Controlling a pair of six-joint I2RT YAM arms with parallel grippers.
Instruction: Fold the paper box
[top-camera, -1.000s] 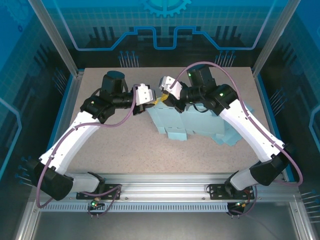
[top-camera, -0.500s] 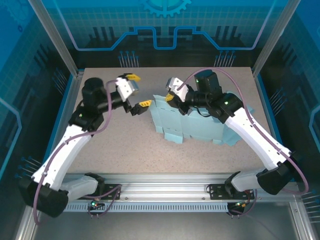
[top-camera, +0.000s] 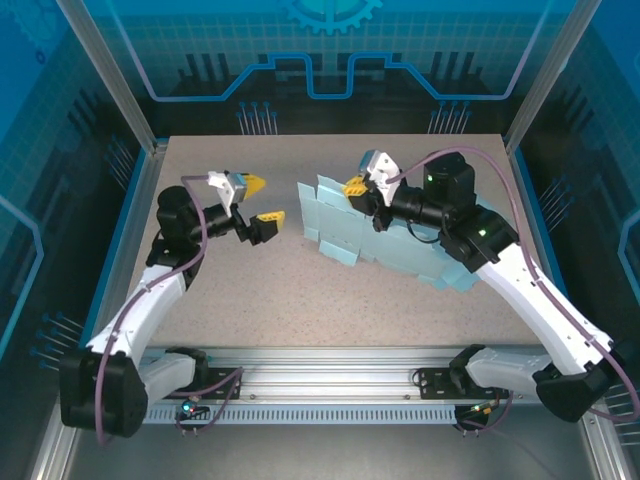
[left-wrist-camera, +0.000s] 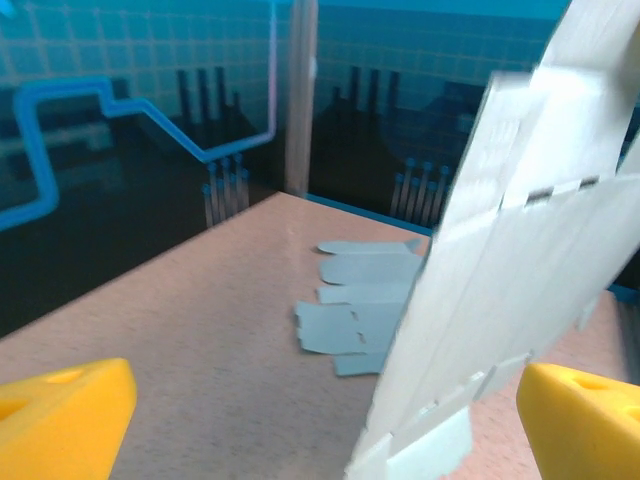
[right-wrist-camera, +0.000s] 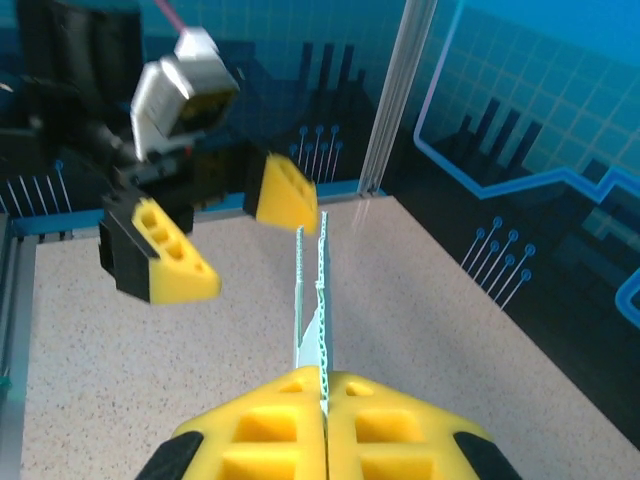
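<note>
Two arms are at this, and just one of them has hold of the paper box (top-camera: 335, 228). It is not a box yet. It is a pale blue die-cut sheet, lifted wholly off the worktop (top-camera: 250, 300) a little to the 2 o'clock side of the middle, hanging tilted from the right hand.

The right hand (top-camera: 357, 186) has its yellow fingers pressed together on the sheet's upper edge. From its own wrist camera the card runs straight out from between the closed tips, edge-on. The left hand (top-camera: 262, 200) is spread wide and holds nothing, with its open side turned toward the sheet.

As I read it, the coming move turns on this: the sheet's free end lies at 3 o'clock from the left hand, near but apart, with bare worktop between them. The long axis looks to run from about 10 o'clock to 4 o'clock, so the 10 o'clock end points at the left hand, and the left arm is plainly the nearer one to it.

From the left wrist, the card rises at a slant toward the 3 o'clock fingertip. Another flat sheet (left-wrist-camera: 360, 310) lies on the worktop beyond it, probably a spare.

I'd guess the left hand has to travel toward 3 o'clock and close on that end while the right keeps its pinch.
</note>
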